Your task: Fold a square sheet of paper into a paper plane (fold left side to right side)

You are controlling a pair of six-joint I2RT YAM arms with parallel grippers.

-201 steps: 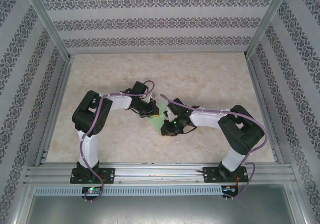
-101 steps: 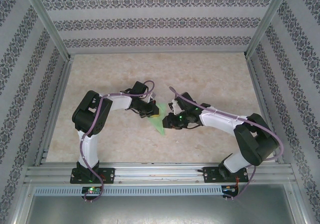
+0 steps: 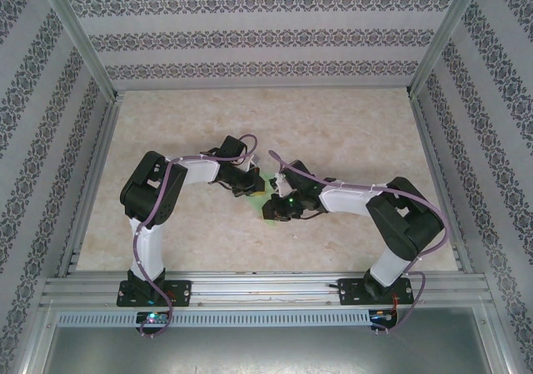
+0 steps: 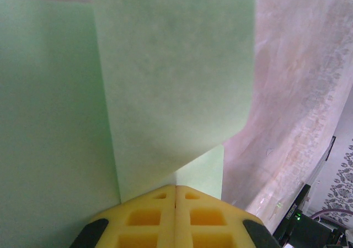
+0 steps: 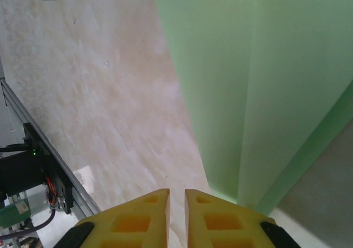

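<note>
Left wrist view: your left pincer (image 4: 175,191) is closed at the square sheet of paper (image 4: 171,77), which lies just ahead, creased with one flap overlapping. Your right pincer (image 5: 177,195), barely parted and empty, hovers beside its edge above the counter (image 5: 94,82). Narrow dart shape already; several folds are done.

Light-green square sheet of paper (image 4: 171,82) is lying near the middle of the desk (image 3: 350,124), partly folded into a smaller angular shape. Flaps are overlapping in layers, with straight creases running along them. One flap's corner is curling slightly off the layer below.
</note>
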